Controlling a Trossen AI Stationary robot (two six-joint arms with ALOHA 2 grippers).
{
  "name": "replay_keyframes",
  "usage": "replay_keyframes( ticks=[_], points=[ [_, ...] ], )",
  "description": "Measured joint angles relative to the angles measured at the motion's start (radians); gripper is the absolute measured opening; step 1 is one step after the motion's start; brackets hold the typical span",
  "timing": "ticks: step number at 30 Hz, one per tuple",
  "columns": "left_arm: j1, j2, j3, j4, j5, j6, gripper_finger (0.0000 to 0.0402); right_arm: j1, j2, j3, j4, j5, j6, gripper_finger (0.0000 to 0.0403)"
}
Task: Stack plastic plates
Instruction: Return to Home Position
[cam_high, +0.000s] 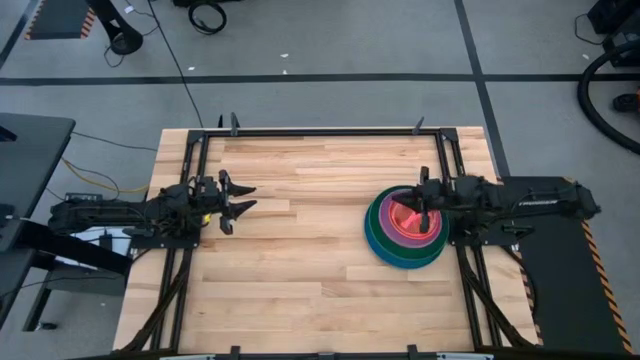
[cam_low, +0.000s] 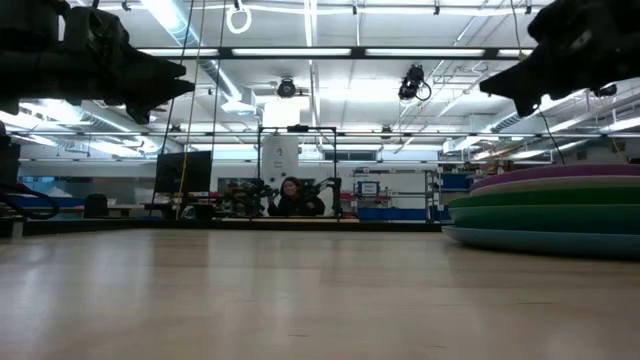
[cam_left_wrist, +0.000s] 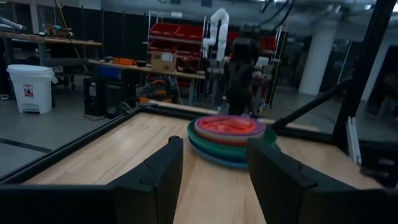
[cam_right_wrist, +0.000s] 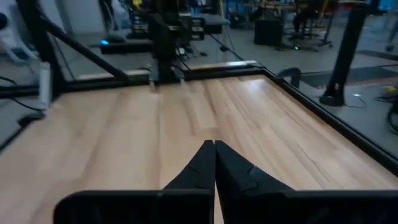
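The plastic plates (cam_high: 404, 238) sit in one stack on the right side of the table. A red-orange and pink plate lies on top, with purple, green and teal rims below; the bottom plate rests on the wood. The stack also shows in the low view (cam_low: 555, 212) and the left wrist view (cam_left_wrist: 227, 133). My right gripper (cam_high: 417, 208) is shut and hovers above the stack's far part; it (cam_right_wrist: 214, 163) points toward the table's left. My left gripper (cam_high: 246, 198) is open above the table's left side, pointing at the stack (cam_left_wrist: 214, 167).
Bare wood (cam_high: 310, 250) spans the table between the two arms. A black metal frame (cam_high: 320, 131) runs along the table's edges. In the low view a person (cam_low: 291, 197) sits in the room far beyond the table.
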Motion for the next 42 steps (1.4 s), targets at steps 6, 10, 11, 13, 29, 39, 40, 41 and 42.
replay_keyframes(
  ticks=[6, 10, 11, 13, 29, 39, 40, 41, 42],
  points=[
    [0.000, 0.000, 0.000, 0.018, 0.013, -0.128, 0.0183, 0.025, -0.177, -0.025, -0.054, -0.035, 0.035, 0.0014],
    [-0.001, 0.000, 0.000, 0.012, 0.029, -0.071, 0.0183, 0.063, -0.282, -0.065, -0.061, -0.038, 0.043, 0.0006],
    [-0.001, 0.000, 0.000, 0.012, 0.020, -0.075, 0.0183, 0.074, -0.309, -0.084, -0.054, -0.038, 0.051, 0.0005],
    [-0.005, -0.001, 0.000, -0.003, 0.004, -0.089, 0.0179, 0.095, -0.362, -0.124, -0.035, -0.033, 0.063, 0.0006],
    [-0.102, -0.209, 0.000, -0.279, 0.033, -0.005, 0.0039, 0.095, -0.368, -0.207, 0.027, 0.030, 0.133, 0.0023],
    [-0.102, -0.357, 0.000, -0.366, 0.083, 0.092, 0.0016, 0.094, -0.368, -0.207, 0.028, 0.023, 0.134, 0.0031],
    [-0.102, -0.354, 0.000, -0.368, 0.083, 0.092, 0.0019, 0.094, -0.368, -0.207, 0.029, 0.023, 0.133, 0.0031],
    [-0.102, -0.353, 0.000, -0.375, 0.083, 0.087, 0.0022, 0.094, -0.368, -0.207, 0.030, 0.023, 0.133, 0.0031],
    [-0.102, -0.353, 0.000, -0.377, 0.083, 0.082, 0.0024, 0.094, -0.368, -0.207, 0.030, 0.023, 0.133, 0.0031]
  ],
)
